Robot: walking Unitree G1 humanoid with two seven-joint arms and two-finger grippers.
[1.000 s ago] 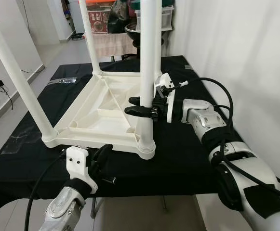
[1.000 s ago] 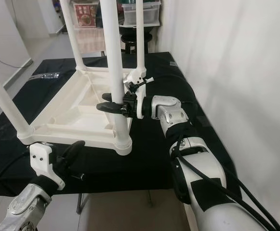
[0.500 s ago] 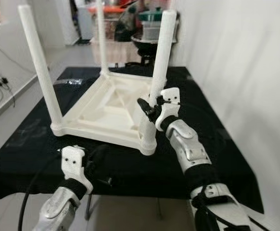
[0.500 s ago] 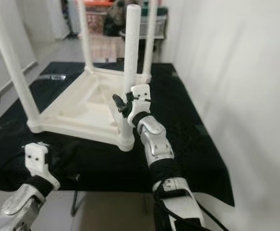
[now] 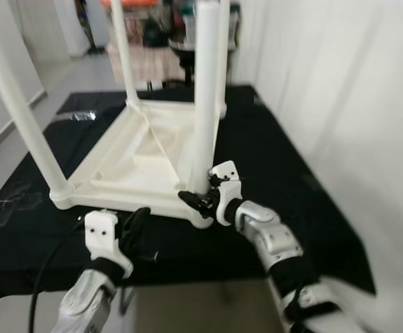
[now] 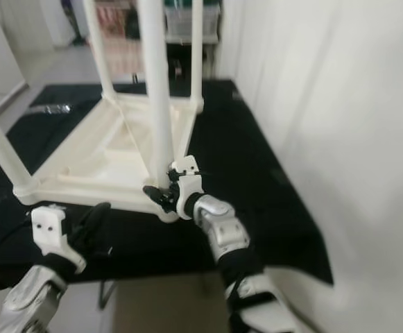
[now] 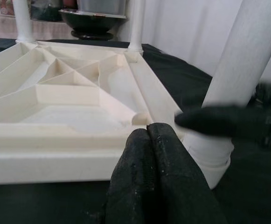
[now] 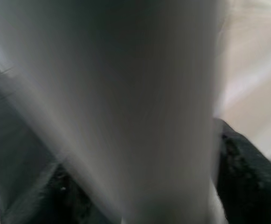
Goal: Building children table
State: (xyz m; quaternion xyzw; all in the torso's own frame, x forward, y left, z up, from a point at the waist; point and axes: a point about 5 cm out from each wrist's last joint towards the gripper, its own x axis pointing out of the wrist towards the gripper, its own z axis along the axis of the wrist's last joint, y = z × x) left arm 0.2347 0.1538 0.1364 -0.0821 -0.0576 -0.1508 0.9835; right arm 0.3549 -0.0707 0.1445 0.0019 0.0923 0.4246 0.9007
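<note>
White smooth cylindrical leg (image 5: 206,90), right tool (image 5: 200,202) astride

black cloth (image 5: 270,149), dark bowl (image 7: 86,18)

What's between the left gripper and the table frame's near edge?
Nothing visible. The left gripper, fingers together, hovers just short of the upturned table; bare black cloth lies between. The right gripper straddles the near-right leg, off to the side.
</note>
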